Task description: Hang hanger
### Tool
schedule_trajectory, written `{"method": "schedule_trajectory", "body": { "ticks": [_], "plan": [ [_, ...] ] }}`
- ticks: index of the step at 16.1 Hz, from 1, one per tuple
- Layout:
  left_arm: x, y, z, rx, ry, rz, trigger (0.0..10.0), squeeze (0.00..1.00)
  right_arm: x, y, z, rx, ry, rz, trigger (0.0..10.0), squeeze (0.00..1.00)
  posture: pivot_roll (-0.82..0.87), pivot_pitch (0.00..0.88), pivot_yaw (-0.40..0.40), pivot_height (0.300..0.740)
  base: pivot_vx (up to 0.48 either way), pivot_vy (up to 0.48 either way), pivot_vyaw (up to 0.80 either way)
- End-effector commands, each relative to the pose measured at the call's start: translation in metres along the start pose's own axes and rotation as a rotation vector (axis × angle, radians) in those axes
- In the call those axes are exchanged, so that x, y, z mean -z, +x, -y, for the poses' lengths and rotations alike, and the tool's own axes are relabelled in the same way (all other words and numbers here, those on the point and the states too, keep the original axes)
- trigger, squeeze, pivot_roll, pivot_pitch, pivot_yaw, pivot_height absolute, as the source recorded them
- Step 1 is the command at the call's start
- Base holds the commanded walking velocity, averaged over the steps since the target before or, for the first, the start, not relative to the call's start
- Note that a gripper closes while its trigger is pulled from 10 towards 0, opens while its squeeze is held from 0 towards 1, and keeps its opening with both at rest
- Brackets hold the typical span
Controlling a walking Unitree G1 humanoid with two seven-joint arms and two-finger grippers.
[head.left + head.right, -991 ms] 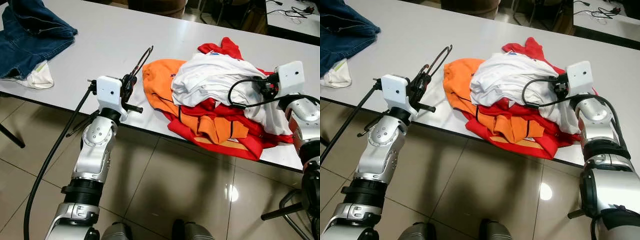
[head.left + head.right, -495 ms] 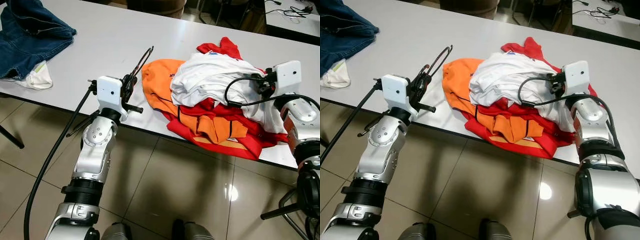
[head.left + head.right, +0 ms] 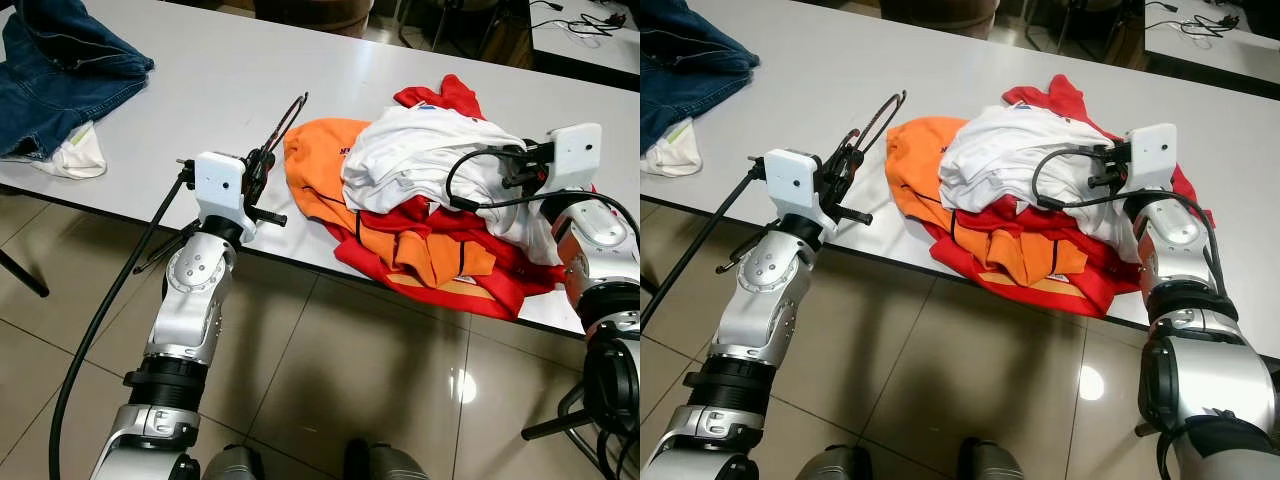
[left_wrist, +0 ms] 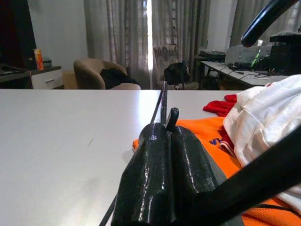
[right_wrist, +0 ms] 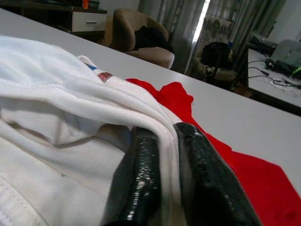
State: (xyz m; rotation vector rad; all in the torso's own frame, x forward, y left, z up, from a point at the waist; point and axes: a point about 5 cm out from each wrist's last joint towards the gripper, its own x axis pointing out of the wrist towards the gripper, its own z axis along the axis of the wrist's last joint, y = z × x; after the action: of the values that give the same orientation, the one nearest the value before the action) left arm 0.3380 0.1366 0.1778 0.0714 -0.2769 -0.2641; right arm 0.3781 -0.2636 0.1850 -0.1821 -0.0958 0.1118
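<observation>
a thin black wire hanger (image 3: 283, 122) is pinched in the left gripper (image 3: 262, 160), whose two black fingers (image 4: 162, 174) are pressed together around its lower end. the hanger reaches forward and away from the gripper, slanting low over the white table (image 3: 210, 80), with its far end just beside the edge of an orange garment (image 3: 325, 165). the gripper sits near the table's front edge, on the silver left arm (image 3: 190, 300).

to the right of that gripper lies a heap of clothes: the orange garment at the near side, a red garment (image 3: 470, 280) spread beneath, and a white shirt (image 3: 420, 150) piled on top. the right gripper (image 5: 162, 155) is at the far right side of the heap, its fingers (image 5: 138, 179) closed on a fold of the white shirt, a seam of cloth squeezed between them. a black cable (image 3: 470, 175) loops from the right wrist over the shirt.

far to the left of the left gripper, at the table's corner, lie blue jeans (image 3: 60, 70) with a small pale cloth (image 3: 80, 152) touching their near edge. the floor (image 3: 330, 390) below is glossy beige tile.
</observation>
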Motion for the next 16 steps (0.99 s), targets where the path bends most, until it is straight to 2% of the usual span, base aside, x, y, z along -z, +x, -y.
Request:
{"method": "schedule_trajectory", "body": {
  "ticks": [1,6,10,11,12,13,16],
  "plan": [
    [0.0,0.003,0.004,0.018,0.008,-0.004,10.0,0.0,-0.006,0.002,0.001,-0.002,0.026,0.029,0.0,0.0,-0.07,0.118,-0.035,0.74,0.0,0.0,0.0],
    [0.0,0.003,0.006,0.016,0.004,-0.005,10.0,0.0,-0.009,0.003,0.002,-0.004,0.042,0.031,0.0,0.0,-0.08,0.124,-0.04,0.74,0.0,0.0,0.0],
    [0.0,0.004,0.006,0.015,0.003,-0.006,10.0,0.0,-0.035,0.012,0.005,-0.02,0.065,0.107,0.0,0.0,-0.08,0.131,-0.039,0.74,0.0,0.0,0.0],
    [0.0,0.003,0.005,0.014,0.004,-0.007,10.0,0.0,-0.052,0.016,0.008,-0.026,0.08,0.17,0.0,0.0,-0.08,0.127,-0.038,0.74,0.0,0.0,0.0],
    [0.001,0.003,0.005,0.013,0.004,-0.007,10.0,0.0,-0.06,0.018,0.008,-0.031,0.086,0.197,0.0,0.0,-0.08,0.127,-0.038,0.74,0.0,0.0,0.0],
    [0.001,0.003,0.006,0.014,0.004,-0.007,10.0,0.0,-0.088,0.023,0.007,-0.062,0.09,0.295,0.0,0.0,-0.08,0.121,-0.038,0.74,0.0,0.0,0.0],
    [0.001,0.005,0.006,0.016,0.004,-0.006,10.0,0.0,-0.126,0.028,0.002,-0.114,0.058,0.41,0.0,0.0,-0.08,0.111,-0.04,0.74,0.0,0.0,0.0]
  ]
}}
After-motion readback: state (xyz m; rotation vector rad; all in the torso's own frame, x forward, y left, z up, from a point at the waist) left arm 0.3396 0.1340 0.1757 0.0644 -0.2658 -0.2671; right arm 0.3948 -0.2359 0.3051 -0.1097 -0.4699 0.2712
